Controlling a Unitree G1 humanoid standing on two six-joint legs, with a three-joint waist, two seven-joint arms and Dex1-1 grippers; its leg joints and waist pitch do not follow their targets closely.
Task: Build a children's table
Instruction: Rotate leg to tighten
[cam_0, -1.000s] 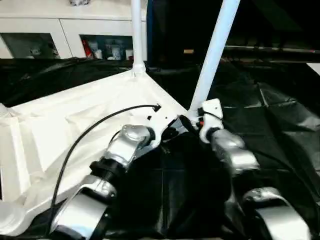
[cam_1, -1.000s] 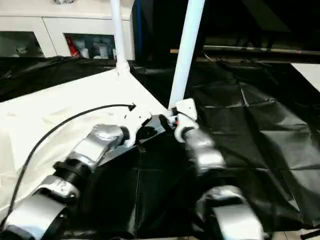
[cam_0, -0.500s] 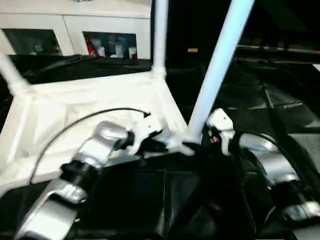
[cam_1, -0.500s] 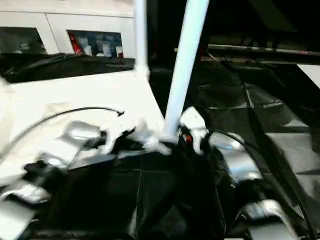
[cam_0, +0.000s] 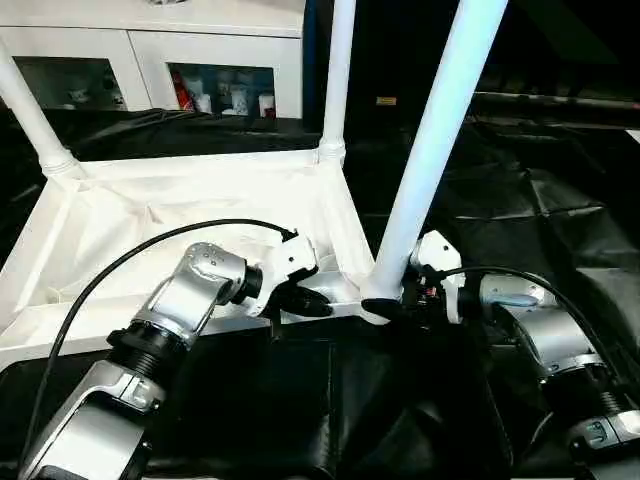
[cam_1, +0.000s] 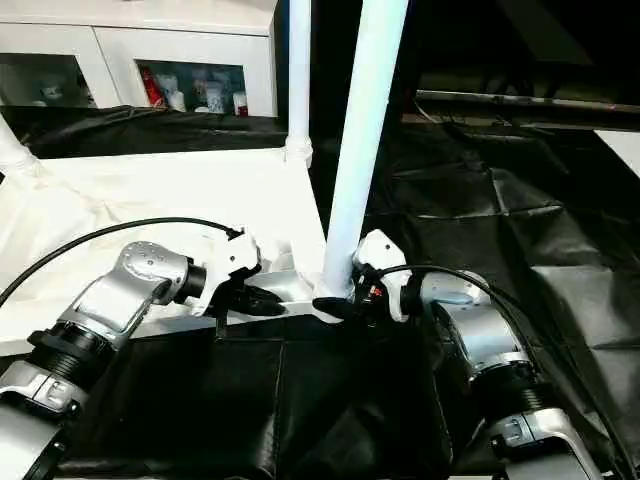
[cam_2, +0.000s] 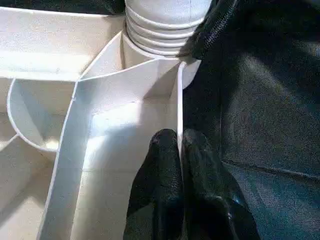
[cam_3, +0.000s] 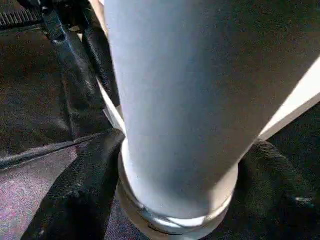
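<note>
black-covered work table (cam_0: 560, 220) under upturned children's table (cam_0: 180, 215)

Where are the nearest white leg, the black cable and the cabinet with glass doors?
nearest leg (cam_0: 432, 150), left eye view: middle of its tube.
black cable (cam_0: 110, 273), left eye view: its curve over the tabletop.
cabinet (cam_0: 150, 62), left eye view: frame between its two glass doors.

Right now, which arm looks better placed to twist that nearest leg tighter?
Probably the right: the right gripper has a finger on each side of the near leg at its base. The left gripper is shut on the tabletop's edge wall.
</note>
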